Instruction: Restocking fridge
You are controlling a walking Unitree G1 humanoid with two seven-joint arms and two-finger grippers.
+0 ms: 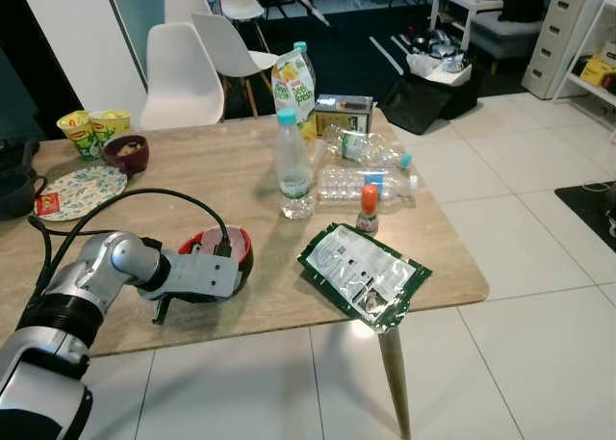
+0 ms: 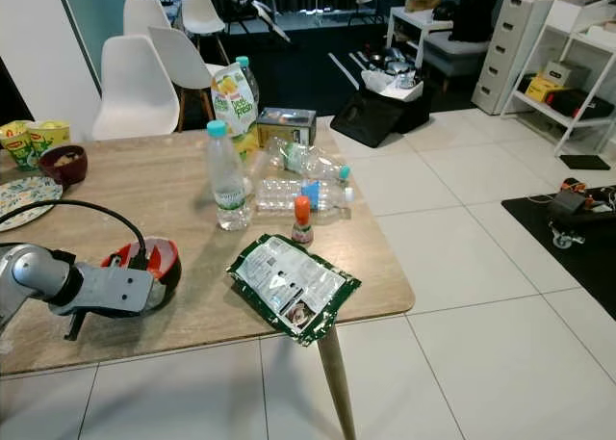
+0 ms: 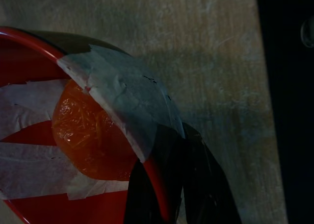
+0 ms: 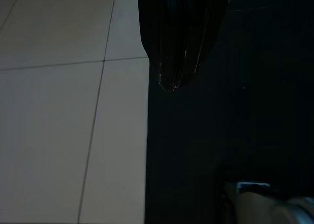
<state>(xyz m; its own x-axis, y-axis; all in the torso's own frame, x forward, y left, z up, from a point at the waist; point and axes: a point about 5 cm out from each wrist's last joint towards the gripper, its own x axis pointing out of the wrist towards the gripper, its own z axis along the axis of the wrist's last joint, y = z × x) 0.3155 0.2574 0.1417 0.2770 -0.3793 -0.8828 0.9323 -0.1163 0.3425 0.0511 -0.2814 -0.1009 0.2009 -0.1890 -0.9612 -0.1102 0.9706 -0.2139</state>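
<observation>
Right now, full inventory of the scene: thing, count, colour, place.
Red bowl: 1, red, open with pale strips stuck on it, near table edge at the left gripper.
Foil pouch: 1, green and silver, flat at the near corner.
Upright water bottle: 1, clear, teal cap, mid-table.
Lying bottles: 2, clear, beside it.
Small bottle: 1, orange cap, by the pouch.
Snack bag: 1, green and white, far edge.
Box: 1, dark, far edge.
Cups: 2, yellow-green, far left.
Dark bowl: 1, maroon, beside cups.
Plate: 1, patterned, left.
Chairs: several, white, behind the table.
Left gripper: at the red bowl's rim.
Right gripper: hanging over the floor.
</observation>
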